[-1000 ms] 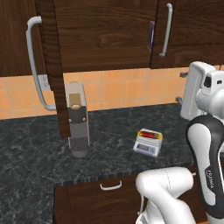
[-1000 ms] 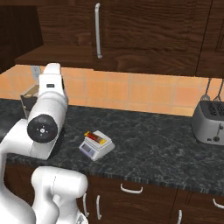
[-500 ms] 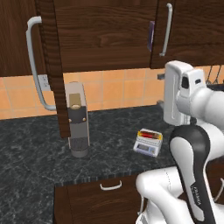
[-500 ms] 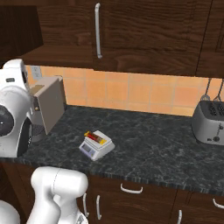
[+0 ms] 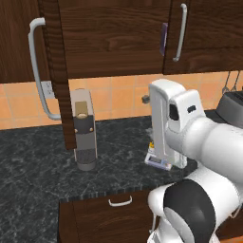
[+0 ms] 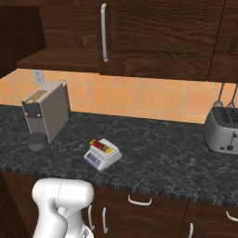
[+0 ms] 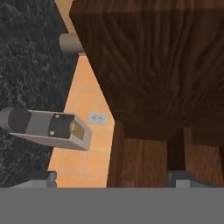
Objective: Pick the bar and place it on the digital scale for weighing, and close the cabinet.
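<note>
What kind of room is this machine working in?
It looks like a kitchen, computer-rendered. A dark stone counter runs under brown wood wall cabinets, with a coffee machine, a toaster and a small digital scale standing on it.

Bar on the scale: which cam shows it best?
Right base view. The bar lies in plain sight, flat on the digital scale, red with yellow at both ends. In the left base view the arm covers most of the scale, leaving a yellow sliver of the bar.
</note>
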Motion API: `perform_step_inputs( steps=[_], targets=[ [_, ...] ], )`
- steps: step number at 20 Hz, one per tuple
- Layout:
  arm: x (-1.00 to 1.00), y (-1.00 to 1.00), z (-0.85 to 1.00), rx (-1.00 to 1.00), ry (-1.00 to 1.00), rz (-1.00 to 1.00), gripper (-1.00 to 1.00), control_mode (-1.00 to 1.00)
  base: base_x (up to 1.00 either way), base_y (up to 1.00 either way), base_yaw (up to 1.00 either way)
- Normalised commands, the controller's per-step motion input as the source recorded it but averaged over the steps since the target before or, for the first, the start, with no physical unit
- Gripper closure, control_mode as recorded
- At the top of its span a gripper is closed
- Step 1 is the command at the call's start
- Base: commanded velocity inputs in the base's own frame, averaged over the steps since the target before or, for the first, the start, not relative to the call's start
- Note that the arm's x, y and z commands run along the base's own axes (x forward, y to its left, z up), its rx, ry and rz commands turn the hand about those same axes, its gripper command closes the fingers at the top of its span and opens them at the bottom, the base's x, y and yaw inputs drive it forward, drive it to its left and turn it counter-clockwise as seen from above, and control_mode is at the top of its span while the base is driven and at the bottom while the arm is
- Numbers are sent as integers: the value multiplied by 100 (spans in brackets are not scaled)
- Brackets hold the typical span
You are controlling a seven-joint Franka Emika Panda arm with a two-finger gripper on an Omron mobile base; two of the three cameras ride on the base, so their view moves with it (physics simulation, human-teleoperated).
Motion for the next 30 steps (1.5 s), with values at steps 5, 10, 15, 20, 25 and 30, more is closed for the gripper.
perform_step_inputs(
  steps=[5,10,15,20,25,30],
  targets=[
    [-64,100,-43,9,-17,-1,-100,-100,0,0,0],
    [-9,100,-35,0,-29,-7,-100,-100,0,0,0],
    [0,100,-36,11,-30,-20,-100,-100,0,0,0],
    [12,91,-14,24,-16,-24,-100,-100,0,0,0],
    [63,49,-9,39,-8,-12,-100,-100,0,0,0],
    [80,27,0,42,-1,-15,-100,-100,0,0,0]
  ],
)
